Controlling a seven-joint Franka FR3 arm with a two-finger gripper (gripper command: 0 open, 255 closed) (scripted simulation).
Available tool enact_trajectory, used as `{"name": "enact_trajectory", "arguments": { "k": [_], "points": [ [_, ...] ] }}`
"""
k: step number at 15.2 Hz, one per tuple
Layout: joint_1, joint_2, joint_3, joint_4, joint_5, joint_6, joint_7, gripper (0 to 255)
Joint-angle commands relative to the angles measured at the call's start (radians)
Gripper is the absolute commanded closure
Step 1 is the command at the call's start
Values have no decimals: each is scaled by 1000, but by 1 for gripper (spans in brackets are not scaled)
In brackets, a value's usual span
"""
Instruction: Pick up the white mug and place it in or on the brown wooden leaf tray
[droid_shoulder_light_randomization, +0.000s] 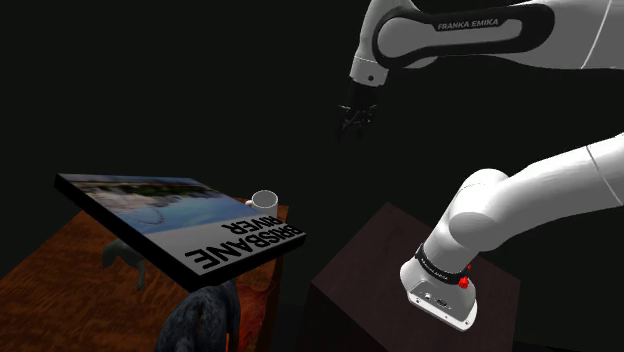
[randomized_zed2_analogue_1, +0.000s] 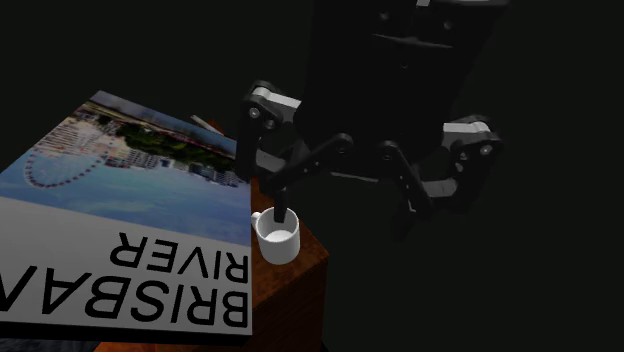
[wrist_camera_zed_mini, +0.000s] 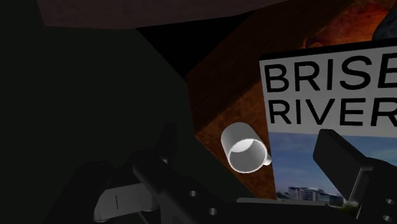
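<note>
On the red-brown table (droid_shoulder_light_randomization: 60, 268), white mug (droid_shoulder_light_randomization: 264, 198) stands beside book (droid_shoulder_light_randomization: 150, 205); room dim.

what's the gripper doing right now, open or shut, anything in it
Gripper: open, holding nothing; the mug stands well apart from it, lower down.

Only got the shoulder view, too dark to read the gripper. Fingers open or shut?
Observer: Open. In the wrist view the gripper has its two fingers standing well apart.
Operator: Lined up on the mug?
Observer: Roughly. The wrist view frames the white mug between the fingers, untouched, standing upright beside the book.
</note>
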Motion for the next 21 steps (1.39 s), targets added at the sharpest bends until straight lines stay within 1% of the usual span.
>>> {"name": "enact_trajectory", "arguments": {
  "k": [1,6,11,16,21],
  "points": [
    [5,61,9,-13,2,76,-1,0],
    [15,231,29,-13,3,248,0,0],
    [23,421,47,24,-4,402,5,0],
    [29,620,60,96,-23,531,18,0],
    [39,823,64,201,-54,629,40,0]
  ]
}}
